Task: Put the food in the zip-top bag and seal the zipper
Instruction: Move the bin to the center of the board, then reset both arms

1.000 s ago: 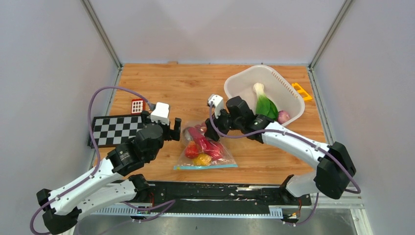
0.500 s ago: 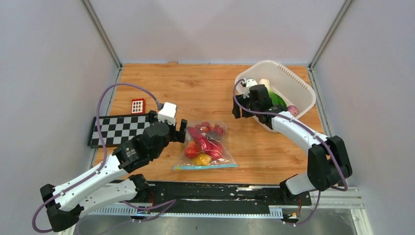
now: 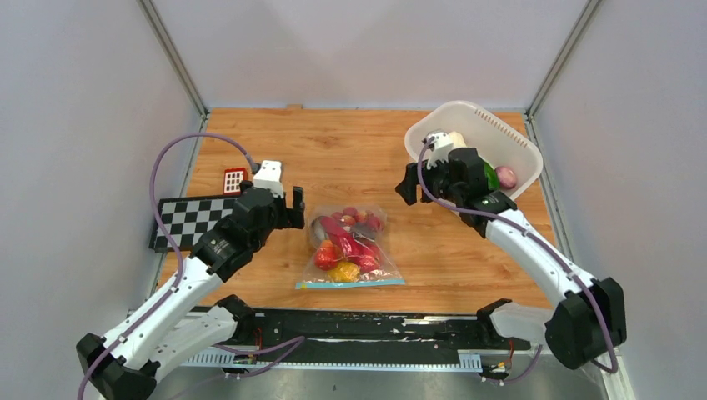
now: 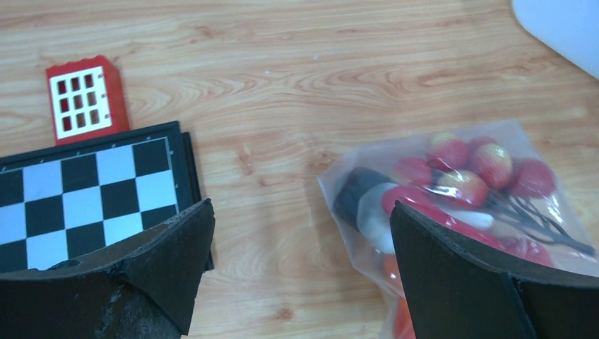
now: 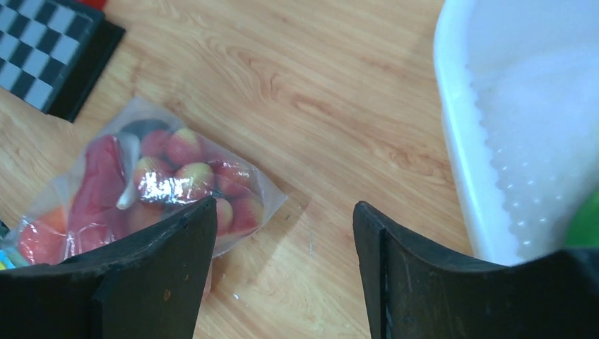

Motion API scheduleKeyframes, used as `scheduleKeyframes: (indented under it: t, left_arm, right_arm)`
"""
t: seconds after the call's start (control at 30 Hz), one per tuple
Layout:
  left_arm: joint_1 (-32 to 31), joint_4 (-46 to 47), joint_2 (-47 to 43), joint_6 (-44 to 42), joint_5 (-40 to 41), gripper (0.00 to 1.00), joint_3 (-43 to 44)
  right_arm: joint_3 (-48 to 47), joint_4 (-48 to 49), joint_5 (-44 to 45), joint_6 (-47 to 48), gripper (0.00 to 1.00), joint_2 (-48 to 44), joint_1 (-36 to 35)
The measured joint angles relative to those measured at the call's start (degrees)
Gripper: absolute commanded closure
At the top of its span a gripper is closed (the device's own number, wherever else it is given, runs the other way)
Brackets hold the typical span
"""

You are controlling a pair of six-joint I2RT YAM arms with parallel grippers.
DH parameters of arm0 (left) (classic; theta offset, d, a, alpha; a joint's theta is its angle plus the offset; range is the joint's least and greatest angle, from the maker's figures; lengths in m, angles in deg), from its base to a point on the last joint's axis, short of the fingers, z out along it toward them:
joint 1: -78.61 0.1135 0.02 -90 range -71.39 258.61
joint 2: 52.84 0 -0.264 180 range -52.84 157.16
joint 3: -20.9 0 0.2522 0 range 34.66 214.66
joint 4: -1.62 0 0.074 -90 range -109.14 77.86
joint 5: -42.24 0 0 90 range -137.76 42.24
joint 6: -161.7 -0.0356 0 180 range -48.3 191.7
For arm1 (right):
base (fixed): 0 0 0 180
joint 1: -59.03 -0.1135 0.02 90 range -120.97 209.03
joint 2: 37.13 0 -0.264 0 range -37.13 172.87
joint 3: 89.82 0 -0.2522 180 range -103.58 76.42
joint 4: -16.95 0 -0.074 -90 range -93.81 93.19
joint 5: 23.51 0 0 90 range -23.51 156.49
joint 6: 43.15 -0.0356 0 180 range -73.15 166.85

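The left gripper [image 4: 300,247] is hanging with its jaws spread wide and nothing between them. It is sitting just to the left of the zip-top bag [image 4: 459,191] without touching it, and its wrist view is showing bare table [image 4: 297,85] in the gap. The right gripper [image 5: 279,240] is likewise gaping and empty, hovering between the bag and the white basket [image 5: 459,141], apart from both. The bag is lying flat on the table between the two arms and is holding the food. The red grape bunch [image 3: 358,221] is sitting at its far end, a dark purple piece [image 3: 321,225] at the far-left corner, red pieces through the middle, and a yellow piece [image 3: 344,271] towards the near end. The zipper [image 3: 350,283] is running along the bag's near edge, facing the arm bases; whether it is pressed closed cannot be told from these views. Judgement: both grippers are standing released but food is still waiting in the basket, so loading is looking unfinished and sealing is not yet the step in hand. A green vegetable [image 3: 479,175] and a pinkish bulb [image 3: 505,175] are resting in the basket. A checkerboard [image 3: 192,218] and a red block [image 3: 235,180] are lying at far left, well apart from the bag.
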Motion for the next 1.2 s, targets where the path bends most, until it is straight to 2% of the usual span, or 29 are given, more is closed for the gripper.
scheduleKeyframes:
  t: [0.03, 0.13, 0.17, 0.37, 0.47, 0.63, 0.83, 1.2]
  left_arm:
    - [1.88, 0.0, 0.24, 0.39, -0.85, 0.0, 0.0]
    - [7.69, 0.02, 0.68, 1.6, -2.89, 0.0, 0.0]
    - [9.49, 0.0, 0.79, 1.99, -3.52, 0.0, 0.04]
    - [19.37, -0.13, 3.52, 4.63, -7.43, 0.0, 2.4]
    - [21.14, -0.76, 5.11, 5.7, -7.52, 0.0, 4.74]
    - [21.33, -3.58, 5.73, 8.28, -5.51, 0.0, 8.39]
    - [21.46, -7.02, 4.9, 11.04, -1.97, 0.0, 8.72]
    - [21.46, -7.15, 1.64, 12.13, 0.13, 0.0, 8.72]
  right_arm:
    - [0.2, 0.39, 0.42, 0.0, 0.18, -2.51, 0.0]
    - [1.2, 1.55, 4.42, -0.22, 0.01, -6.82, -0.02]
    - [1.79, 1.92, 6.34, -0.5, 0.0, -8.59, 0.02]
    - [3.02, 3.89, 17.44, -1.97, 0.0, -13.92, 2.8]
    - [3.02, 3.15, 19.91, -2.97, 0.0, -13.86, 5.27]
    - [3.17, 2.01, 21.73, -3.76, 0.0, -15.21, 8.48]
    - [4.5, 1.79, 20.2, -4.39, 0.0, -19.54, 8.66]
    - [6.4, 0.37, 19.28, -5.88, 0.0, -22.8, 8.66]
